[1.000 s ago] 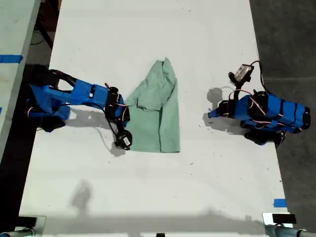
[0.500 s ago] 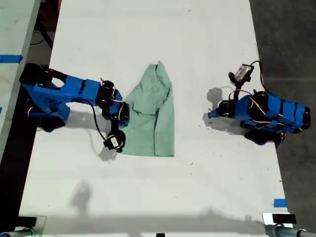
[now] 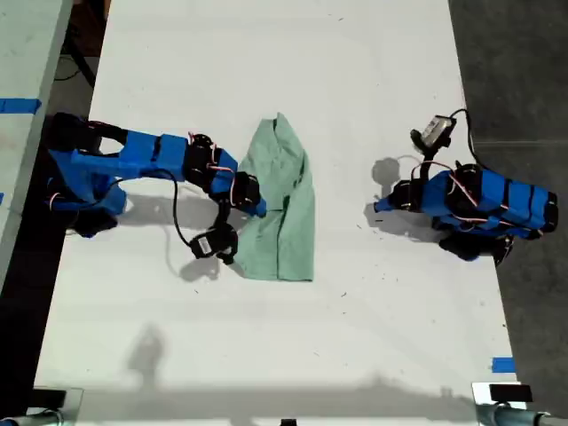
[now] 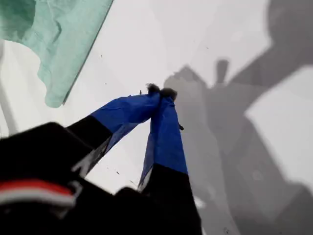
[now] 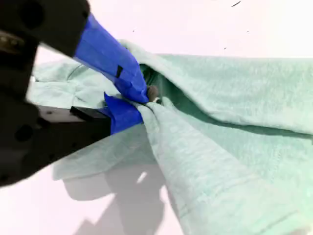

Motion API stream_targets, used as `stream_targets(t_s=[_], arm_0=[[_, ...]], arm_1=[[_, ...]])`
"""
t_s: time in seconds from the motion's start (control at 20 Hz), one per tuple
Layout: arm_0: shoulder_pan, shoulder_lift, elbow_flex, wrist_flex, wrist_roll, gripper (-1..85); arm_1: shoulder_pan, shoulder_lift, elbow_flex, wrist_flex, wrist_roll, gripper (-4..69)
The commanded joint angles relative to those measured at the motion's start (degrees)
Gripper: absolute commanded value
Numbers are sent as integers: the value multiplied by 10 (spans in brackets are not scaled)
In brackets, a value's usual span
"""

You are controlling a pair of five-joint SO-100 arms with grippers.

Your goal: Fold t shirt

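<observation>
Pushing further across than a second ago, my second gripper (image 5: pixel 142 100) is dragging a pinched fold of the t shirt (image 3: pixel 284 209) toward the exterior view's right, jaws clamped on the cloth. The garment is lying half folded mid-table (image 3: pixel 266 53). My first gripper (image 4: pixel 159 91) is idling over bare table at the exterior view's right, tips pressed together on nothing. I'm thinking that thin pinch might slip and the fold flop back crooked. Nothing else is blocking the way; blue tape (image 3: pixel 503 365) is sitting well clear.
</observation>
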Motion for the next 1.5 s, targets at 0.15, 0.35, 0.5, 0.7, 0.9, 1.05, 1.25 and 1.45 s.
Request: stream_targets(t_s=[0.15, 0.35, 0.5, 0.7, 0.9, 1.05, 1.25, 1.45], arm_0=[[-19, -193, -173, -65, 42, 17], [-8, -338, -308, -68, 55, 187], [-12, -324, -308, -56, 60, 276], [-16, -300, -307, -39, 70, 271], [-17, -243, -303, 5, 71, 264], [-15, -123, -291, 43, 84, 190], [-38, 38, -268, 93, 136, 53], [-98, 283, -73, 56, 221, 5]], arm_1=[[-4, 8, 33, -2, -10, -15], [-4, 8, 33, -2, -10, -15], [-4, 8, 33, -2, -11, -15], [-4, 8, 33, -2, -11, -15], [-4, 8, 33, -2, -11, -15], [-4, 8, 33, -2, -11, -15], [-4, 8, 33, -2, -11, -15], [-4, 8, 33, -2, -11, -15]])
